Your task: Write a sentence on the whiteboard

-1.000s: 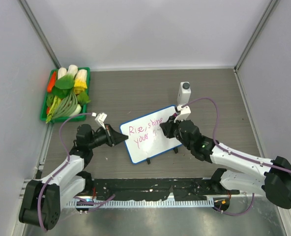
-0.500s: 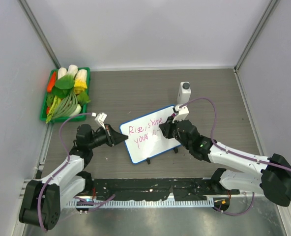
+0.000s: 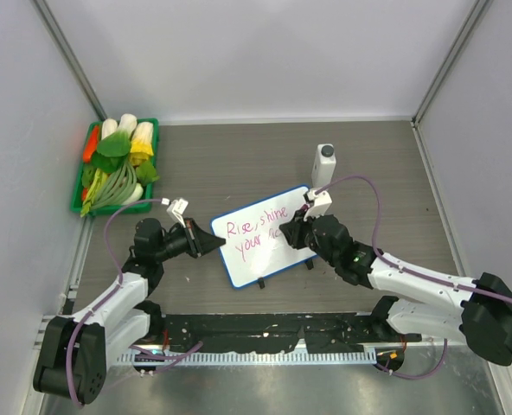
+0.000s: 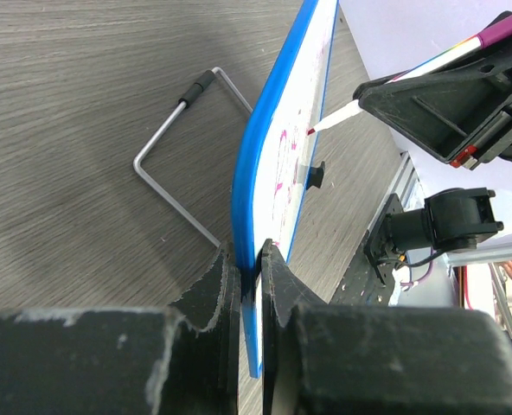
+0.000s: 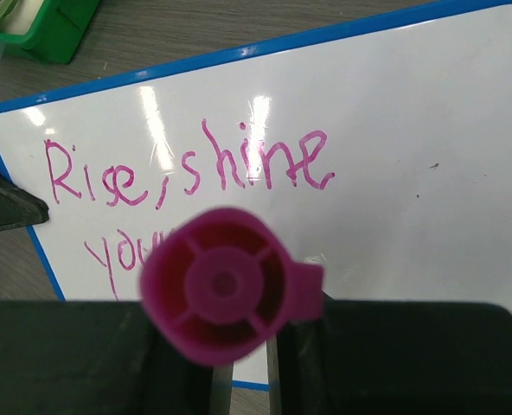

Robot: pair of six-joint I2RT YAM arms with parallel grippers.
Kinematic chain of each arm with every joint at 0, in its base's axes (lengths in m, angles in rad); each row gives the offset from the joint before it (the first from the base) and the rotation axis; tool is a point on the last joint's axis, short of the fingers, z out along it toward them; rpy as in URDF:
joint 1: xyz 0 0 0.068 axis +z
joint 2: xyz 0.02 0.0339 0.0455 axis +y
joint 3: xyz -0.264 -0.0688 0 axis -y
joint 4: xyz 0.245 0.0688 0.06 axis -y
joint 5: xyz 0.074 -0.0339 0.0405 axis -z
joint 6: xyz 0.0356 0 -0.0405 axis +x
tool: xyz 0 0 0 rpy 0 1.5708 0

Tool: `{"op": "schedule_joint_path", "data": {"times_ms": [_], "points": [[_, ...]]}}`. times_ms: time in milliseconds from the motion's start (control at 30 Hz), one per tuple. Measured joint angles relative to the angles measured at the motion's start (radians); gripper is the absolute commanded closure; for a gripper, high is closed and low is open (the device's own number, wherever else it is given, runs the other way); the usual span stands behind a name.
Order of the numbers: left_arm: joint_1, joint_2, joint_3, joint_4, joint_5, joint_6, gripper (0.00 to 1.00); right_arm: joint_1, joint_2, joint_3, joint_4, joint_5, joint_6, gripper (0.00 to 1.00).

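The whiteboard (image 3: pixel 265 233), white with a thin blue rim, stands tilted on its wire legs at mid-table. Pink words on it (image 5: pixel 187 169) read "Rise, shine" with "your" below. My left gripper (image 3: pixel 211 242) is shut on the board's left edge; in the left wrist view the blue rim (image 4: pixel 254 173) runs between the jaws (image 4: pixel 249 259). My right gripper (image 3: pixel 292 232) is shut on a magenta marker (image 5: pixel 226 284) whose capped end faces the wrist camera. Its tip (image 4: pixel 312 130) touches the board's face near the second line.
A white bottle with a grey cap (image 3: pixel 324 163) stands just behind the board. A green basket of toy vegetables (image 3: pixel 115 164) sits at the far left. The board's wire stand (image 4: pixel 178 147) rests on the wooden tabletop.
My right gripper has shifted slightly down at the second line with the marker. The left gripper and the board have not moved.
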Motion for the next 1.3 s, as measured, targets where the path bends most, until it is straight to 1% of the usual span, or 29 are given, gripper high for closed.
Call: {"op": "schedule_joint_path", "data": {"times_ms": [333,667,967,1300], "points": [[0.0,0.0,0.0,0.0,0.0,0.0,1.0,0.0,-0.005,-0.003,-0.008,0.014,-0.001,0.99],[0.0,0.0,0.0,0.0,0.0,0.0,1.0,-0.001,0.04,0.053,-0.011,0.047,-0.019,0.99],[0.0,0.0,0.0,0.0,0.0,0.0,1.0,-0.001,0.035,0.051,-0.013,0.047,-0.019,0.99],[0.0,0.0,0.0,0.0,0.0,0.0,1.0,-0.004,-0.006,0.004,-0.019,0.046,-0.008,0.99]]}}
